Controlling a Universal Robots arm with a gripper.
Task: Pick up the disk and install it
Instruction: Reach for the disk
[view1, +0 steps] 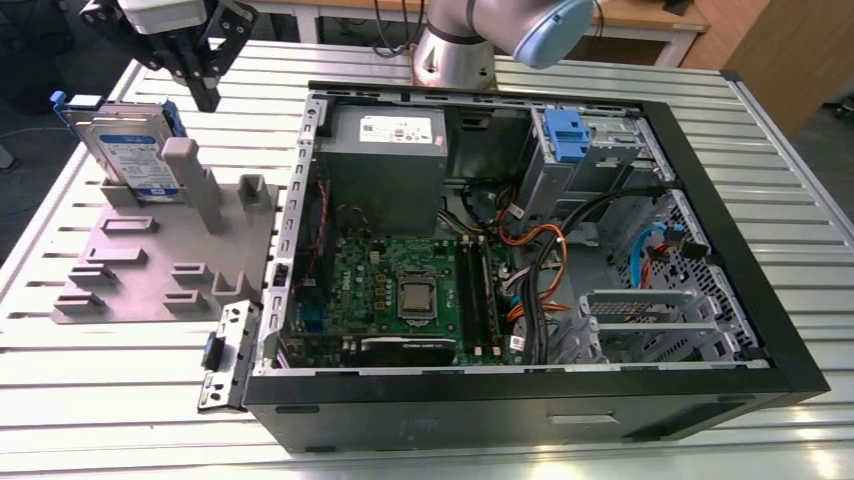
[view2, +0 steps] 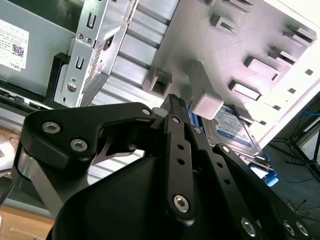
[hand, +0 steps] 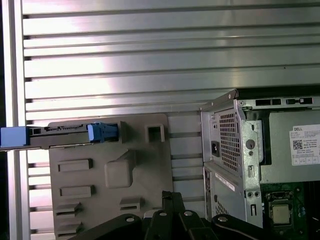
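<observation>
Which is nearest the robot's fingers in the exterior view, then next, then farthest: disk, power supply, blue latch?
1. The disk, upright on the grey holder, close by the fingers.
2. The power supply, inside the case.
3. The blue latch, far toward the exterior view's right.

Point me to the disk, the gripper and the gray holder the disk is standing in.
the disk (view1: 134, 150): exterior view, middle of its labelled face.
the gripper (view1: 207, 95): exterior view, at its fingertips.
the gray holder (view1: 150, 290): exterior view, bare part of its base plate.
</observation>
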